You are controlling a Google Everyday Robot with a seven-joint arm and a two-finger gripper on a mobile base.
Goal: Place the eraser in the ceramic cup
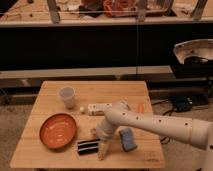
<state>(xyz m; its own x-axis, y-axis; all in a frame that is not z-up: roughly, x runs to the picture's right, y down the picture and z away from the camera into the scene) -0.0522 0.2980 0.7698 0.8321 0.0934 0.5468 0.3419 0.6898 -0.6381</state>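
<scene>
The eraser (pixel 87 147) lies flat near the counter's (pixel 54 89) 6 o'clock edge; the cup (pixel 67 96) stands well apart at its 11 o'clock. It is probably light, stiff and thin, so pinch across the short width. The arm reaches in from 3 o'clock, with the gripper (pixel 103 148) angled down at the eraser's 3 o'clock end. I cannot tell how the jaws stand.

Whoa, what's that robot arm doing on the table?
The white robot arm reaches across the wooden table. Its end effector is down beside the small flat black eraser with white stripes, which lies on the table near the front edge. The small whitish ceramic cup stands at the back left, beyond the wide orange-red bowl. The eraser is not in the cup yet.
</scene>
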